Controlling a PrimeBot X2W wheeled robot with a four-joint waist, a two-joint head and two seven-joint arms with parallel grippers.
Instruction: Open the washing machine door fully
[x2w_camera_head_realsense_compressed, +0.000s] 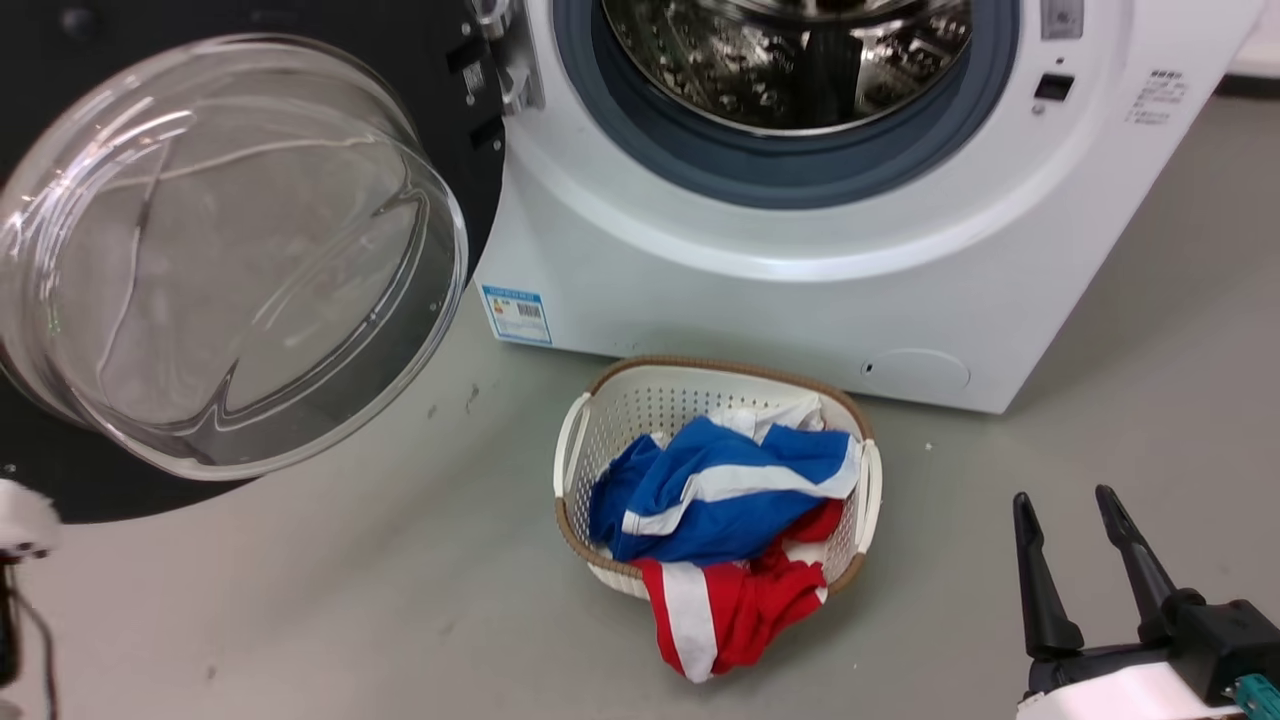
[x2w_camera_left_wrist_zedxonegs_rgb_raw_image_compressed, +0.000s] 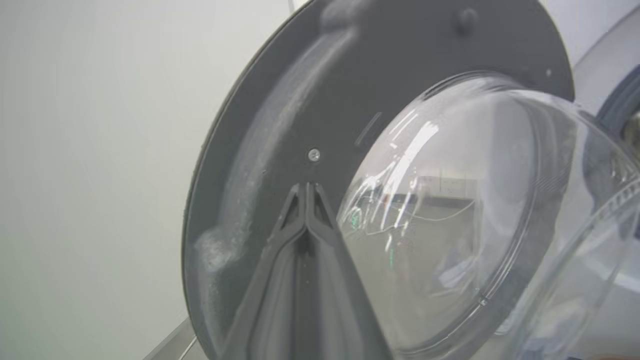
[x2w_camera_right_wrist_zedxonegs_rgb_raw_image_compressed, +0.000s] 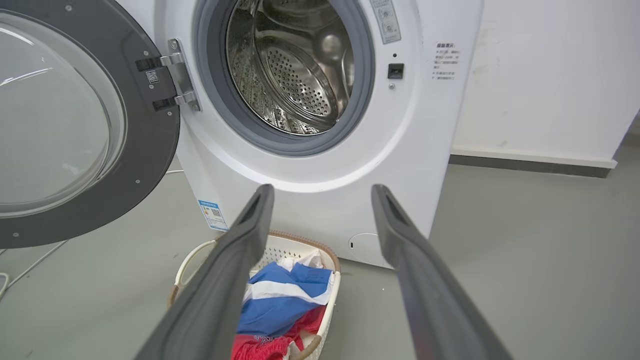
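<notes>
The white washing machine (x2w_camera_head_realsense_compressed: 720, 290) stands at the top of the head view, its steel drum (x2w_camera_head_realsense_compressed: 790, 60) exposed. The washing machine door (x2w_camera_head_realsense_compressed: 230, 260) is swung out to the left on its metal hinge (x2w_camera_head_realsense_compressed: 510, 60), and the clear glass bowl faces me. In the left wrist view my left gripper (x2w_camera_left_wrist_zedxonegs_rgb_raw_image_compressed: 306, 187) is shut with nothing in it, its tips right at the door's (x2w_camera_left_wrist_zedxonegs_rgb_raw_image_compressed: 350, 75) dark inner face beside the bowl. My right gripper (x2w_camera_head_realsense_compressed: 1065, 500) hangs open at the lower right, well clear of the washer. The right wrist view looks between the open right gripper (x2w_camera_right_wrist_zedxonegs_rgb_raw_image_compressed: 322, 190) fingers at the washing machine (x2w_camera_right_wrist_zedxonegs_rgb_raw_image_compressed: 415, 125), with the door (x2w_camera_right_wrist_zedxonegs_rgb_raw_image_compressed: 145, 145) to its left.
A white laundry basket (x2w_camera_head_realsense_compressed: 650, 400) with blue, white and red clothes (x2w_camera_head_realsense_compressed: 720, 490) sits on the grey floor just before the washer, and a red piece hangs over its near rim. A white wall with a dark skirting (x2w_camera_right_wrist_zedxonegs_rgb_raw_image_compressed: 530, 160) runs right of the washer. A thin cable (x2w_camera_right_wrist_zedxonegs_rgb_raw_image_compressed: 30, 260) lies under the door.
</notes>
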